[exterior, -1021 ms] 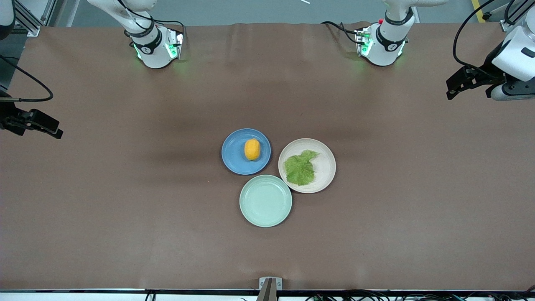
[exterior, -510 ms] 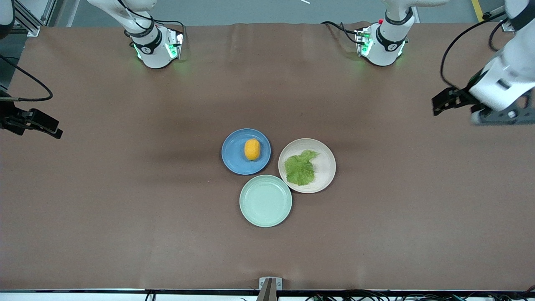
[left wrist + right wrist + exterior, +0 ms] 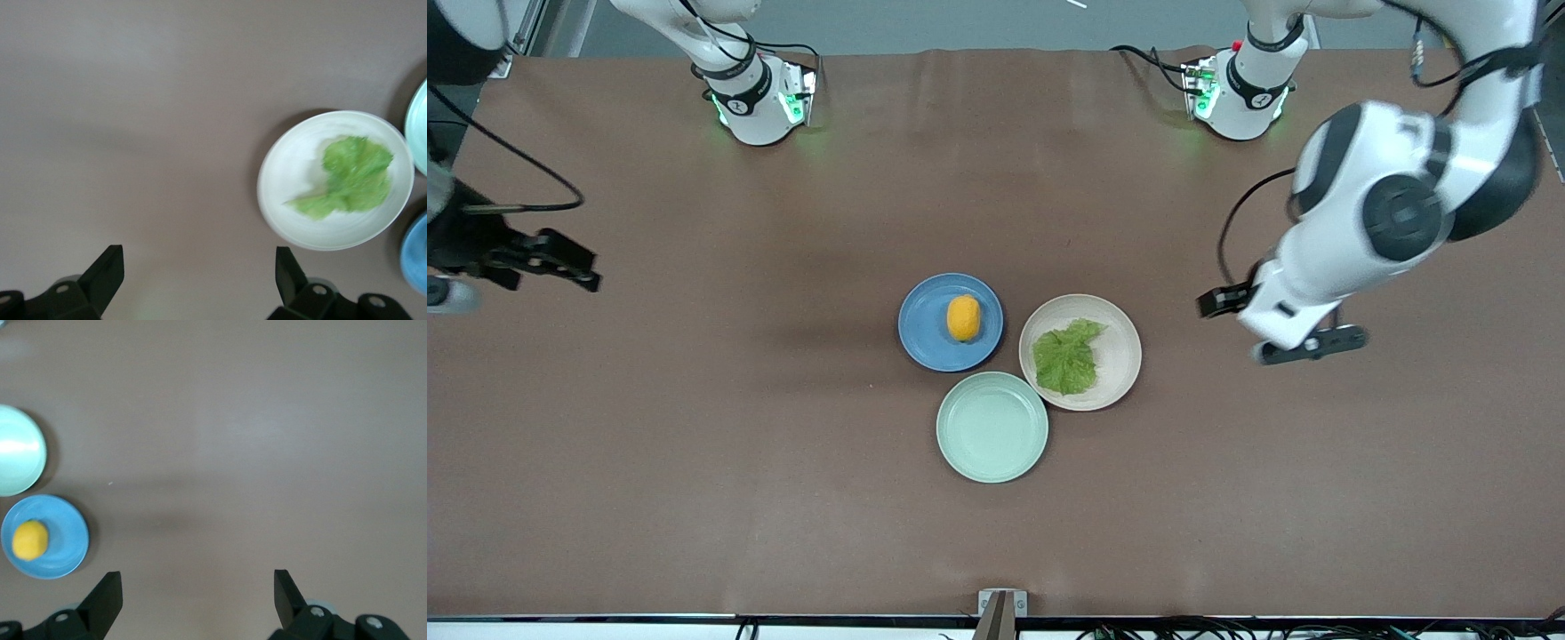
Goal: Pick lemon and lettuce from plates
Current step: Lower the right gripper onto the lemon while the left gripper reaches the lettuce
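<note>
Black fingers of the left tool (image 3: pixel 199 280) stand wide apart with nothing between them, over bare brown surface (image 3: pixel 694 444) toward the left arm's end, near the beige plate (image 3: pixel 1119 356). On that plate lies the lettuce (image 3: pixel 1065 357). Right tool (image 3: pixel 197 600) hangs over the right arm's end, also spread and empty. Well apart from it, the lemon (image 3: pixel 963 317) sits on the blue plate (image 3: pixel 923 324). A mint green plate (image 3: pixel 991 428) lies nearer the front camera, just beside both.
</note>
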